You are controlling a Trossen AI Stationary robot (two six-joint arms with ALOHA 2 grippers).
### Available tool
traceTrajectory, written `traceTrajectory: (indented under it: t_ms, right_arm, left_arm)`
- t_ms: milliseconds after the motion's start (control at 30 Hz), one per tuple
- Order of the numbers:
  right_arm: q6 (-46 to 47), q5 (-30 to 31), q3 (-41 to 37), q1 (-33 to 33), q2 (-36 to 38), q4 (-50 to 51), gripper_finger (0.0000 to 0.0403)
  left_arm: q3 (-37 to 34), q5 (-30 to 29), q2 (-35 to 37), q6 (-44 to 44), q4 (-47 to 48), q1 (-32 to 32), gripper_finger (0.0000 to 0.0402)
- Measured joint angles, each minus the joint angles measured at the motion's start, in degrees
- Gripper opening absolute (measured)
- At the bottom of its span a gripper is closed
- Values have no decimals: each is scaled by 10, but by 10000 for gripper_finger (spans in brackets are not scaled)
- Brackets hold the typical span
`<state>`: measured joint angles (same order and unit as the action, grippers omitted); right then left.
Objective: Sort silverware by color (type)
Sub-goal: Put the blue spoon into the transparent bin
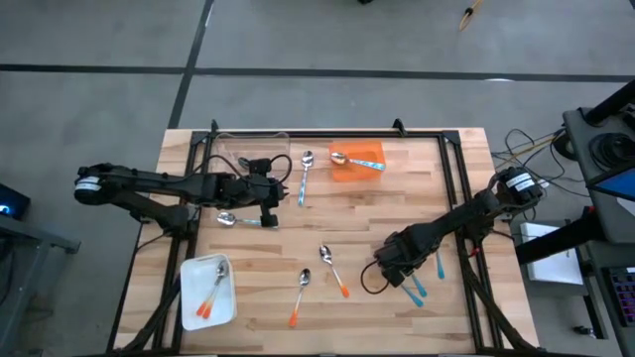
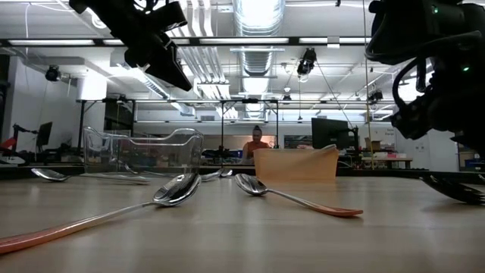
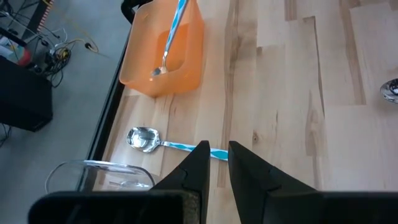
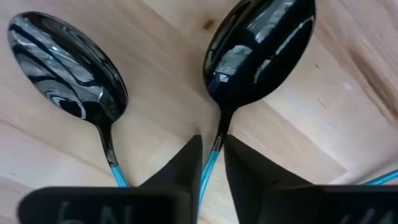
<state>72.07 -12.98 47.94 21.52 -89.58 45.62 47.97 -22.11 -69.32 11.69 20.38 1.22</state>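
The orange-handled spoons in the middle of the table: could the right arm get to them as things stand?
Probably yes, but not right away. The two orange-handled spoons lie on bare wood beside the right gripper, nothing between. But its fingers are closed on a dark spoon with a teal handle, which needs dropping off first.

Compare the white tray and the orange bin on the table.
The white tray sits at the table's near left corner; the orange bin sits at the far edge, middle. The white tray holds two orange-handled spoons; the orange bin holds one light-blue-handled spoon. The tray looks shallow, the bin deeper-walled. Both serve as sorting containers.
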Motion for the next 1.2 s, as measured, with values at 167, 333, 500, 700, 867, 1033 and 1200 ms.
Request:
traceTrajectory:
  t_ms: [167,333,500,700,867,1033,1200]
  right_arm:
    - [2,4,0,0,0,-1,13]
    - [1,5,0,0,0,-1,11]
    - [-1,8,0,0,4,1,10]
    - [-2,30,-2,-1,26,7,9]
    - [-1,65,-2,0,50,7,9]
    - [-1,102,-2,0,70,7,9]
    - [-9,139,6,0,79,4,9]
  left_arm:
    - [0,0,0,9,-3,0,40]
    - [0,0,0,9,-4,0,40]
    - [0,0,0,13,-6,0,40]
    - [0,0,0,14,-10,0,40]
    - [0,0,0,14,-10,0,40]
    - [0,0,0,14,-11,0,40]
    - [0,0,0,14,-12,0,40]
